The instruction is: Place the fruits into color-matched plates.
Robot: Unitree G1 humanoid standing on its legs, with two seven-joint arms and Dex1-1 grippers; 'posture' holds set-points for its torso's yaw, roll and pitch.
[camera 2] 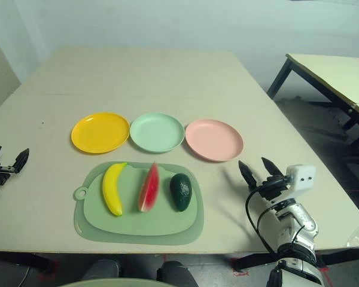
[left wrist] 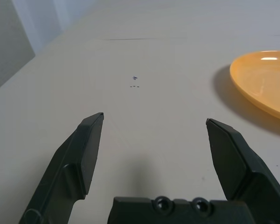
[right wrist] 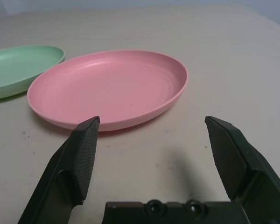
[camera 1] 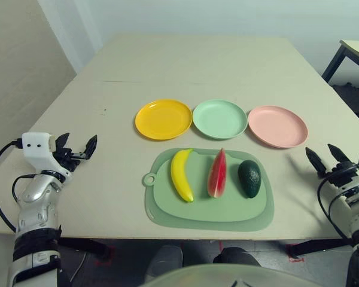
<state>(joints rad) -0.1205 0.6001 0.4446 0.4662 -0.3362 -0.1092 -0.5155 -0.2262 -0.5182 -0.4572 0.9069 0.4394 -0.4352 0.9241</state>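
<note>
A: While all three toy fruits lie on the rounded green cutting mat (camera 1: 209, 209) at lower centre, where does each sit?

B: Curved yellow banana (camera 1: 181, 174) left, red watermelon wedge (camera 1: 216, 173) middle, dark green oval avocado (camera 1: 249, 177) right, all apart.

A: The plates?

B: Above the mat, in a row: yellow-orange round plate (camera 1: 163, 119), pale mint green one (camera 1: 219, 118), pale pink one (camera 1: 277, 126).

A: End effectors?

B: Left end effector (camera 1: 76, 150) at left edge, right end effector (camera 2: 258, 171) at lower right, both spread wide, empty, over the beige surface (camera 1: 197, 66).
</note>
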